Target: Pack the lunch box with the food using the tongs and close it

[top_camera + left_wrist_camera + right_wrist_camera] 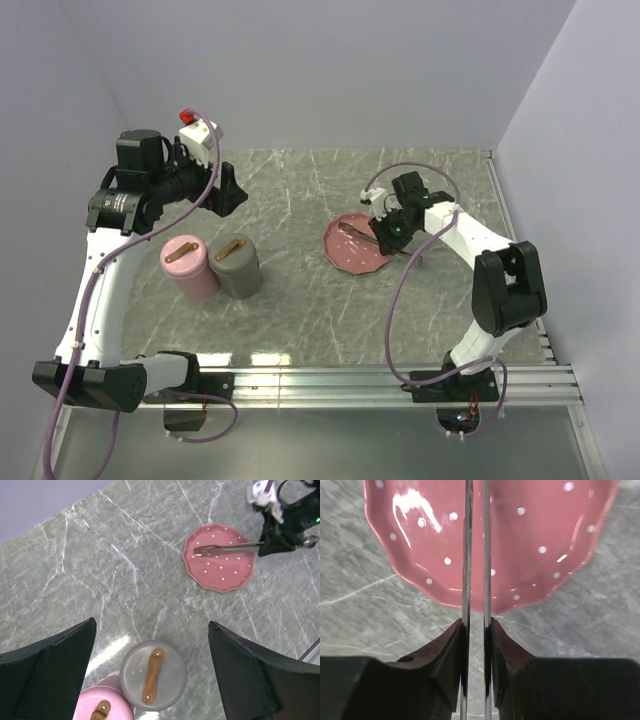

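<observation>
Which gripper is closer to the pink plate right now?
Right. The right gripper holds the tongs beside the plate; the left gripper hovers far off, near the canisters.

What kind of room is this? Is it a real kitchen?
Probably not: it looks like a robot test booth. Plain walls box in a marble-look table, and a left arm and right arm are bolted to a metal rail.

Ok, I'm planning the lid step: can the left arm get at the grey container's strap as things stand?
Probably yes. The left hand is open and empty, above the grey container, with nothing between them. The pink container stands right beside it, so a straight descent looks safest.
</observation>
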Controlling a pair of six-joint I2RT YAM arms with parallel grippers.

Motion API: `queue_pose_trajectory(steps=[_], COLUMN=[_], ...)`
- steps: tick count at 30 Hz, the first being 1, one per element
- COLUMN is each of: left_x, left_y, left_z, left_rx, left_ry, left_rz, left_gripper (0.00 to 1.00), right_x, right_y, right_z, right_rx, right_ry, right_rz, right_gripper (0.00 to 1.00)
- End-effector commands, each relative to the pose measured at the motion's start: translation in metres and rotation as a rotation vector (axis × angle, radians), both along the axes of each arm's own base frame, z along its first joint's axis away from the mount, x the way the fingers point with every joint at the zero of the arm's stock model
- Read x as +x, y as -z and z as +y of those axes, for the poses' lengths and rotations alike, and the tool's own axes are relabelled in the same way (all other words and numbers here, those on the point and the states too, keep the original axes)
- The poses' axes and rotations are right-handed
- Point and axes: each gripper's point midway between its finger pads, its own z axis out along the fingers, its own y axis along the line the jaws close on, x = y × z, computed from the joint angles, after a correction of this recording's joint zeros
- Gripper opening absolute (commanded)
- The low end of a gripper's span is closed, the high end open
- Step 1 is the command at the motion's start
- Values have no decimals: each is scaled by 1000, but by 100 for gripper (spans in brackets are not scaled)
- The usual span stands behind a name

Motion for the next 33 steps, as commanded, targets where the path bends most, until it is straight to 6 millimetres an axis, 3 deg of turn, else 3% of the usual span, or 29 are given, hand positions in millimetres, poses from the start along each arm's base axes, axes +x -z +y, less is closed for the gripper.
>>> queue_pose_trajectory(steps=[1, 12, 17, 18, 25, 29, 33], left_x=[-4, -3, -1, -1, 0, 0, -2], left_y=[-15, -13, -12, -12, -13, -13, -13], left_z=[-2, -2, 0, 0, 0, 1, -2], left_rx=[-34, -30, -38, -39, -42, -35, -50], left_ry=[9, 6, -10, -10, -5, -6, 6], left_rz=[-49, -49, -42, -41, -34, -36, -19], left_gripper=[100, 99, 99, 99, 99, 99, 100], right_x=[1, 0, 2, 2, 8, 10, 10], right_y=[19, 42, 37, 37, 35, 34, 33], right_z=[-4, -5, -2, -1, 1, 3, 5], right_rx=[-87, -134, -129, -126, -134, -133, -133], right_ry=[-31, -41, -45, -48, -40, -42, -46], right_rz=[-1, 60, 45, 46, 36, 30, 33], right_gripper=[33, 47, 55, 61, 64, 79, 80])
